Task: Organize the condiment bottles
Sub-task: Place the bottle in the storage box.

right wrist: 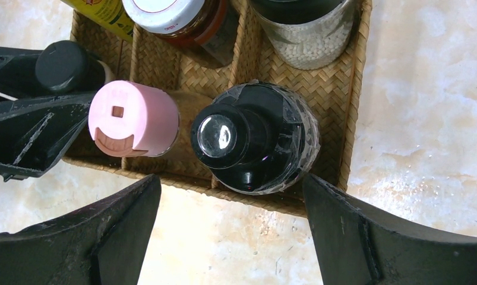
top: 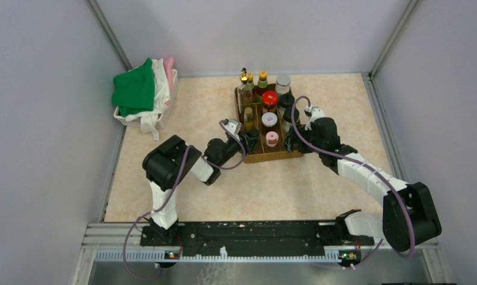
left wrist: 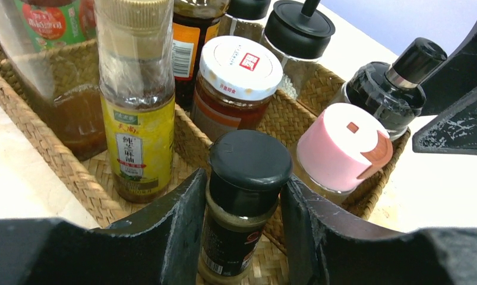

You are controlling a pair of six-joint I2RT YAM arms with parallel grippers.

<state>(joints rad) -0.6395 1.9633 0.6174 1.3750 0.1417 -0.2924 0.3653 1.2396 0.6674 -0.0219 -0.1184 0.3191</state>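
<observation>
Nearly done, by the look of it. In the top view every one of the condiment bottles [top: 270, 110] you can see stands inside the woven tray [top: 283, 155]. None sits loose on the table [top: 343, 184].

The left gripper [top: 250, 141] is pinching the black-capped spice jar [left wrist: 250, 157], one finger against each side just under the cap. The jar is upright in the near-left compartment, its base down by the woven floor, though you cannot tell whether it is fully seated. The yellow-label oil bottle [left wrist: 138, 119] stands just beside it in the same column. The pink-capped jar [left wrist: 343, 145] is in the next compartment over.

The right gripper [right wrist: 231, 181] is spread wide and holds nothing. Its fingers sit either side of the near-right corner of the tray, apart from the dark round bottle [right wrist: 253, 142] that stands in that compartment. The white-lidded sauce jar [right wrist: 164, 12] is behind the pink-capped jar, upright.

The tall gold-topped bottle [top: 245, 79] is at the tray's far-left end, upright.

Likely left to do: let go of the spice jar and pull both arms clear. Whether the bottles are sorted by any rule is not readable from here.
</observation>
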